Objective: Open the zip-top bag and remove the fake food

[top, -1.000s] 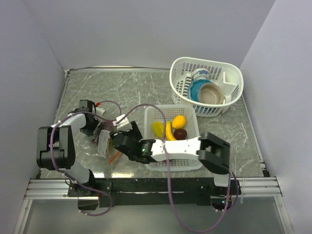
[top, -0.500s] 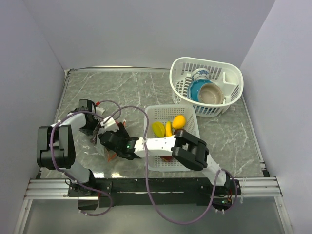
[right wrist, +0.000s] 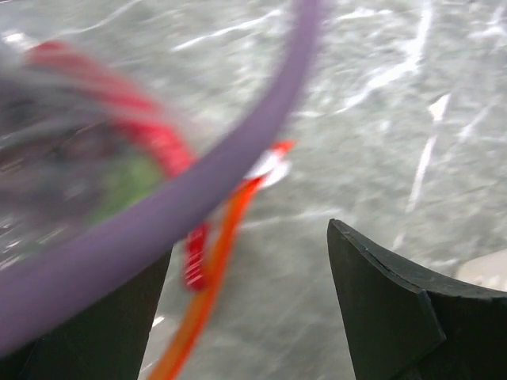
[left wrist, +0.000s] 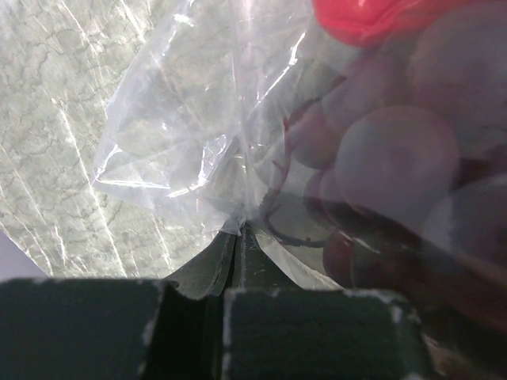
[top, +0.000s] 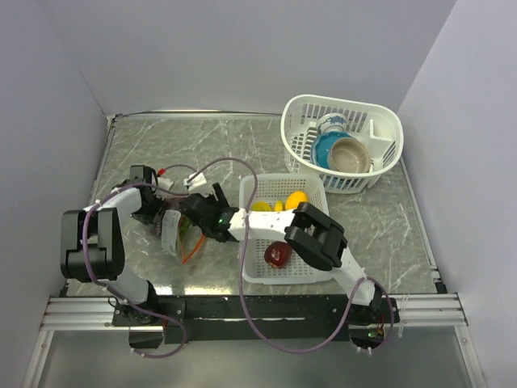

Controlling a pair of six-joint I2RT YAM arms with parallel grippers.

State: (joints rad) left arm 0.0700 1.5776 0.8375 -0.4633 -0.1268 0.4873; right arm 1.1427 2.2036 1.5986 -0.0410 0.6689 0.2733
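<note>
The zip-top bag (top: pixel 173 232) lies on the table at the left, its orange-red zipper strip (top: pixel 191 246) toward the front. My left gripper (top: pixel 158 213) is shut on a fold of the clear bag (left wrist: pixel 182 150); purple grapes (left wrist: pixel 396 158) show through the plastic. My right gripper (top: pixel 199 217) is open just right of the bag, above the zipper strip (right wrist: pixel 212 265), holding nothing. A green piece (right wrist: pixel 127 184) shows blurred inside the bag. A banana (top: pixel 262 207), a yellow-orange fruit (top: pixel 296 200) and a dark red apple (top: pixel 277 254) lie in the white basket (top: pixel 250 271).
A second white basket (top: pixel 388 121) at the back right holds blue and tan bowls (top: pixel 339 152). My right arm's purple cable (right wrist: pixel 198 182) crosses its wrist view. Grey walls close in the table on three sides.
My right arm has swung and folded; its gripper moved from the bag's front edge to farther back beside it. The apple now lies nearer the basket's front. The left gripper kept its hold.
</note>
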